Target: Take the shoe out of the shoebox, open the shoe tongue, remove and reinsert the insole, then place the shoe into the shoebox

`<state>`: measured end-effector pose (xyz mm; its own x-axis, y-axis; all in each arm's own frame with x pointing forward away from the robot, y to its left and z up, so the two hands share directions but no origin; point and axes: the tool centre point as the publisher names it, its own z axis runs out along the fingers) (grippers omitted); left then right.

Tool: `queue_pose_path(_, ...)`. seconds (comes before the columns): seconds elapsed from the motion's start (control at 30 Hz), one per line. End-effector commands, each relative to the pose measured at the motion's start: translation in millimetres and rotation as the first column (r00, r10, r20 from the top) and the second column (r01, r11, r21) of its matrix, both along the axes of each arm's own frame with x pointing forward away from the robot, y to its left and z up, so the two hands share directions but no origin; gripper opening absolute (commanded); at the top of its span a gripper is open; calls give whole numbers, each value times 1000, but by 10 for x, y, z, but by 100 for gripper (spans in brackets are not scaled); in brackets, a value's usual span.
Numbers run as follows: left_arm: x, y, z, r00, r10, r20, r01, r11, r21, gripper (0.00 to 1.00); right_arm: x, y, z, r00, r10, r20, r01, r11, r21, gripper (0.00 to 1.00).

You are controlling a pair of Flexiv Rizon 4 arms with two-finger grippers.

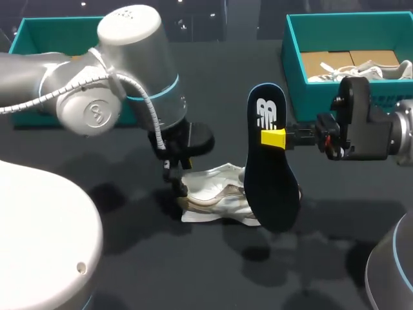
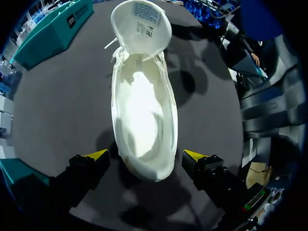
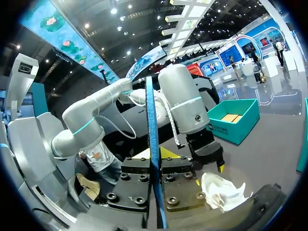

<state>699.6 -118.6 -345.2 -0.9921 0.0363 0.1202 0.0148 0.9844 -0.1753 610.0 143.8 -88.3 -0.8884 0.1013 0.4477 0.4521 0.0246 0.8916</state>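
Now right fingers [image 1: 273,137] clamp the upright dark-blue insole [image 1: 271,187]; left fingers [image 2: 96,155] spread around white shoe [image 2: 144,110].

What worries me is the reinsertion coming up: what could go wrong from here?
The right gripper pinches the insole at one edge only, so it may pivot or slip when pushed in. The left gripper stands open either side of the heel of the shoe, not gripping, so the shoe could slide across the table.
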Motion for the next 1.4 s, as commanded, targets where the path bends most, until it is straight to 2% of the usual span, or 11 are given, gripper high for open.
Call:
queue_pose_path(0.03,6,-49,12,1000,-14,0,14,996,89,100,-10,16,-9,1000,-3,0,3,1000,-1,0)
queue_pose_path(0.43,-6,-105,53,999,-28,20,26,995,95,100,-10,16,-9,1000,-3,0,3,1000,-1,0)
queue_pose_path(0.73,148,-321,205,997,-61,53,58,996,67,100,-10,16,-9,1000,-3,0,3,1000,-1,0)
queue_pose_path(1.03,283,-537,128,996,-68,54,65,996,58,100,-10,16,-9,1000,-3,0,3,1000,-1,0)
queue_pose_path(1.33,508,-720,-75,999,-18,46,16,998,57,100,-10,16,-9,1000,-3,0,3,1000,-1,0)
queue_pose_path(1.4,542,-756,-114,999,-13,52,9,998,60,96,-10,16,-9,1000,-3,0,3,1000,-1,0)
